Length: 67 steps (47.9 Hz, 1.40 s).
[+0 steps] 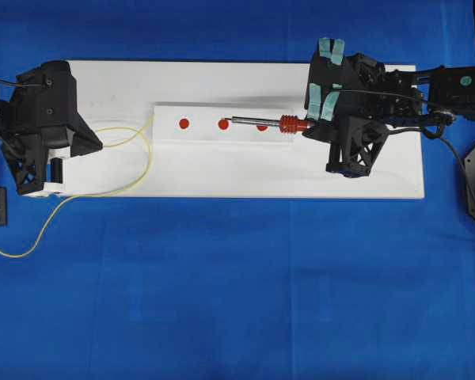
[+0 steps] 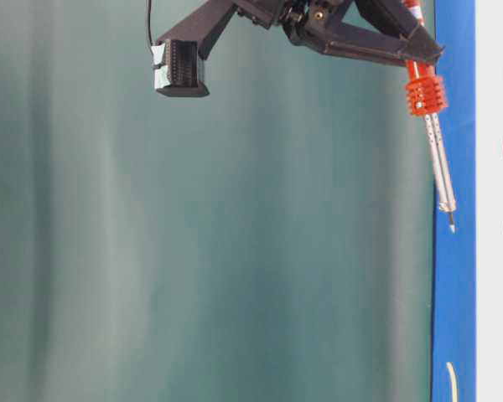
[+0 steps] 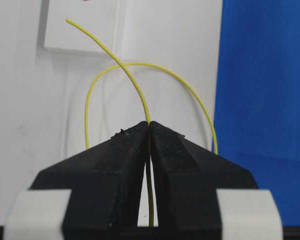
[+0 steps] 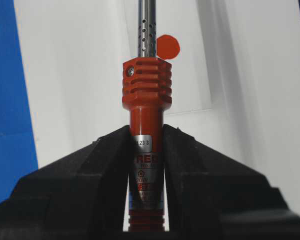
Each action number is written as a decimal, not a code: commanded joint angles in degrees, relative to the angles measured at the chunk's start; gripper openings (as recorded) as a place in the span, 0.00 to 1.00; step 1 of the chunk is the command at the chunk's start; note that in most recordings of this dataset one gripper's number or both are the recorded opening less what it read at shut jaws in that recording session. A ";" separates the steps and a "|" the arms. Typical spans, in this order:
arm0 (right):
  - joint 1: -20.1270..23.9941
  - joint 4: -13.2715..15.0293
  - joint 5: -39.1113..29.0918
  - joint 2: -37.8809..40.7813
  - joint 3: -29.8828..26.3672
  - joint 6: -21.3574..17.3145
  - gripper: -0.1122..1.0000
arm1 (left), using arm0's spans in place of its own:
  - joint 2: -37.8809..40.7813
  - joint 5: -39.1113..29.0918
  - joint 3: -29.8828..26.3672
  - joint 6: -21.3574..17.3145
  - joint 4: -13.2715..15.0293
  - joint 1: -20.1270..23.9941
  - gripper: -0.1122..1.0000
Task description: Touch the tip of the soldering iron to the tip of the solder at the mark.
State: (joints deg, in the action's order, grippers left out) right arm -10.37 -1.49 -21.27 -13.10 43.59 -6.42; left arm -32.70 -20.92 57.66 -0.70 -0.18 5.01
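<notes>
The orange-red soldering iron [image 1: 294, 124] lies level over a raised white strip [image 1: 222, 134] bearing three red marks. Its silver shaft covers part of the right mark [image 1: 262, 127] and its tip ends just right of the middle mark [image 1: 223, 124]. My right gripper [image 1: 313, 127] is shut on the iron's body [image 4: 146, 90]. My left gripper [image 1: 95, 145] is shut on the thin yellow solder [image 3: 135, 85]. The solder's free end [image 1: 153, 117] rises to the strip's left edge, left of the left mark [image 1: 184, 123]. The solder tip and the iron tip are well apart.
The strip sits on a white board [image 1: 245, 170] on a blue cloth [image 1: 237, 285]. The solder loops over the board and trails off onto the cloth at the left [image 1: 16, 252]. A black cord [image 1: 451, 142] runs along the right arm.
</notes>
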 commanded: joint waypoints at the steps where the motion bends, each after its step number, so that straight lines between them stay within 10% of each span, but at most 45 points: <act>1: 0.00 0.18 0.53 -1.23 -0.62 0.09 0.16 | -0.09 0.79 -1.32 0.09 0.00 -0.09 0.12; 34: 0.00 0.18 0.53 -1.14 -0.26 0.09 0.16 | 20.04 5.54 -14.50 -1.05 -0.09 -1.93 0.12; 67: 0.09 0.18 2.20 -0.70 0.70 0.18 0.16 | 26.98 9.84 -16.00 -1.23 0.00 0.00 0.12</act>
State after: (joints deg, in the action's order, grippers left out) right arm -10.37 -1.41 -19.78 -13.10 44.65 -6.33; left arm -5.45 -11.51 42.80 -1.93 -0.09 5.01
